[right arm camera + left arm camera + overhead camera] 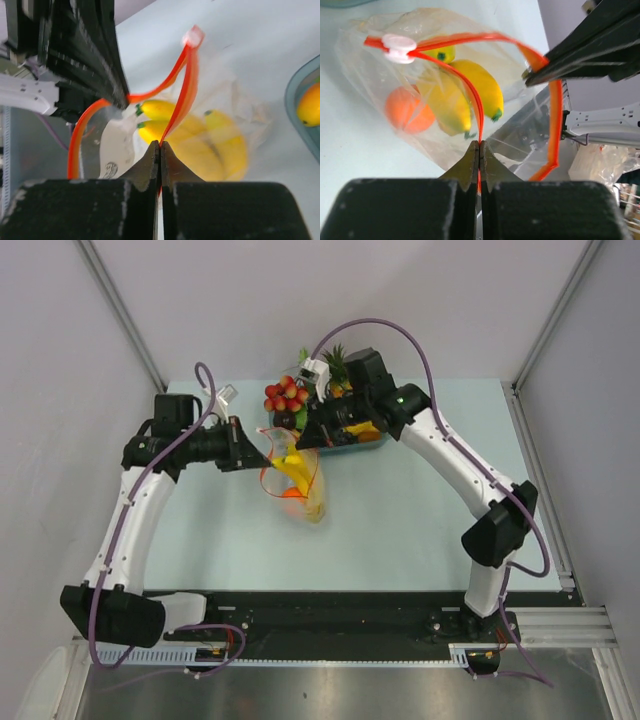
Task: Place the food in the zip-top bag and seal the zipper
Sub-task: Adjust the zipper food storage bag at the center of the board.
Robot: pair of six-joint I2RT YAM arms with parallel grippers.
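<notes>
The clear zip-top bag [300, 495] hangs open between my two grippers, just above the table. Inside it are the yellow banana bunch [470, 90] and a round orange [407, 111]. My left gripper [480, 145] is shut on one side of the red-orange zipper [476, 100]. My right gripper [160, 144] is shut on the other side of the zipper [186, 85], with the bananas [210, 150] behind it. The white slider [399, 46] sits at the far end of the strip. The red apple is not in view.
The blue-tinted fruit tray [350, 445] stands just behind the bag, under my right arm. It holds the red berry cluster [287, 395], the pineapple [335, 365] and another orange fruit [310, 104]. Grey walls close off both sides of the table.
</notes>
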